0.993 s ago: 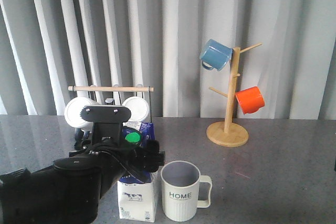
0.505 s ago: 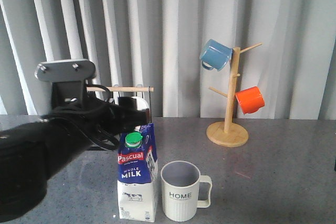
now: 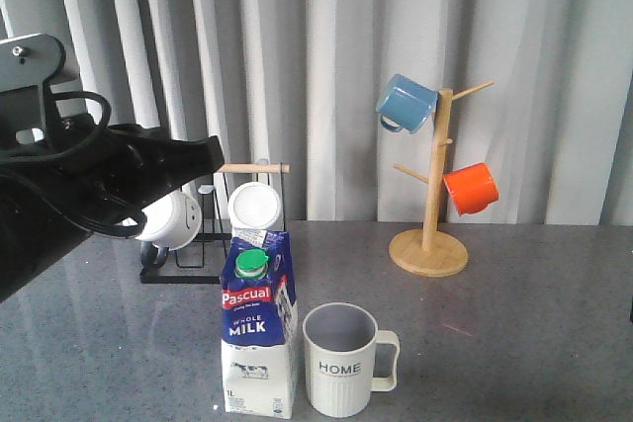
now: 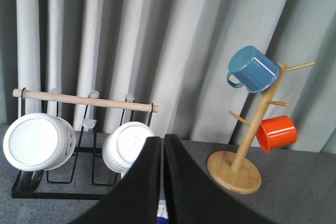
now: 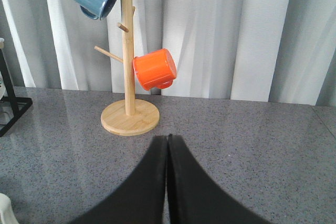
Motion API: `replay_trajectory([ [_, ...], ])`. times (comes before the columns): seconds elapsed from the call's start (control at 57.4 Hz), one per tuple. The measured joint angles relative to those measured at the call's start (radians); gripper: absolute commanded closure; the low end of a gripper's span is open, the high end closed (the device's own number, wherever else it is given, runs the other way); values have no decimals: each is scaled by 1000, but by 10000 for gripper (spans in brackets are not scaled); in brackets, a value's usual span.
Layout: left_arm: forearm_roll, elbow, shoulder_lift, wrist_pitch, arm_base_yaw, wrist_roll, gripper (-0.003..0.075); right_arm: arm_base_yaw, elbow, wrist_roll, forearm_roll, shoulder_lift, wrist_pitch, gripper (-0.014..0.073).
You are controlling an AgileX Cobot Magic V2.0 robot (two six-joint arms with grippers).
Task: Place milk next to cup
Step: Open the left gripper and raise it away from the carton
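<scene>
The milk (image 3: pixel 259 333) is a tall blue-and-white carton with a green cap, standing upright near the table's front edge. Just to its right stands the cup (image 3: pixel 341 358), a pale ribbed mug marked "HOME", with a narrow gap between the two. My left gripper (image 3: pixel 214 151) hangs shut above and to the left of the carton and touches nothing. In the left wrist view its fingers (image 4: pixel 161 139) are pressed together, with only a blue sliver of the carton showing below them. My right gripper (image 5: pixel 167 137) is shut over bare table and is out of the front view.
A black wire rack (image 3: pixel 178 269) with a wooden bar holds two white mugs (image 3: pixel 255 207) behind the carton. At the back right stands a wooden mug tree (image 3: pixel 428 244) with a blue mug (image 3: pixel 406 103) and an orange mug (image 3: pixel 470 188). Grey curtains close the back.
My left arm has moved away from the milk and risen up and to the left. The carton stays standing beside the cup.
</scene>
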Motion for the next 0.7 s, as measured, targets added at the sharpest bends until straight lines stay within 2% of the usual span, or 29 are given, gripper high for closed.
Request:
replay_trajectory([
  [0.209, 65, 0, -9, 88, 0, -1, 727, 0, 0, 0, 0, 0, 0, 602],
  [0.54, 81, 0, -35, 205, -9, -39, 727, 0, 0, 0, 0, 0, 0, 602],
  [0.627, 181, 3, -35, 226, -24, -148, 727, 0, 0, 0, 0, 0, 0, 602],
  [0.697, 397, 8, -35, 261, -32, -328, 727, 0, 0, 0, 0, 0, 0, 602],
])
